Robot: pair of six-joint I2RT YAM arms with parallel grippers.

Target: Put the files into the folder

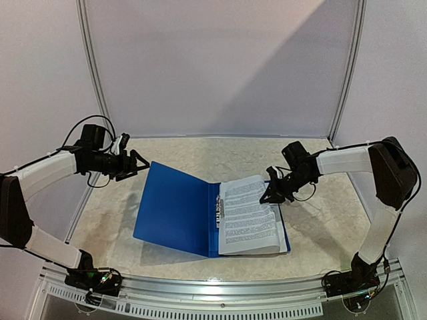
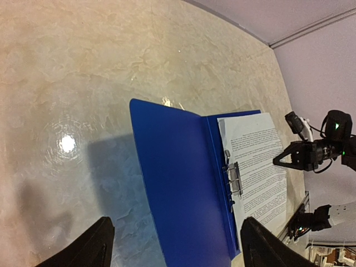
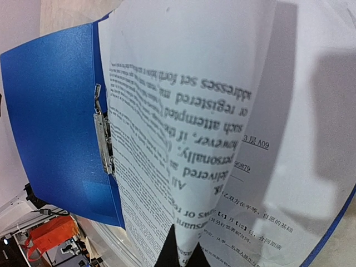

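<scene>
The dark-blue folder point(image 1: 175, 210) lies open on the table, its left cover raised at a slant. A metal clip point(image 1: 218, 212) runs along the spine. The files point(image 1: 248, 217), white sheets of small black print, rest on the right half. My right gripper point(image 1: 270, 195) is shut on the far right edge of the top sheet point(image 3: 183, 111), which curls up off the sheet point(image 3: 289, 167) beneath; the fingertips point(image 3: 186, 253) pinch the paper. My left gripper point(image 1: 143, 163) hangs open, up and left of the raised cover point(image 2: 183, 189), with nothing between its fingers point(image 2: 103, 239).
The tabletop point(image 1: 307, 227) is pale marble-patterned. A metal rail point(image 1: 220, 290) runs along the near edge between the arm bases. White walls and curved poles point(image 1: 93, 73) close in the back and sides. An orange object point(image 3: 50, 233) lies beyond the table edge.
</scene>
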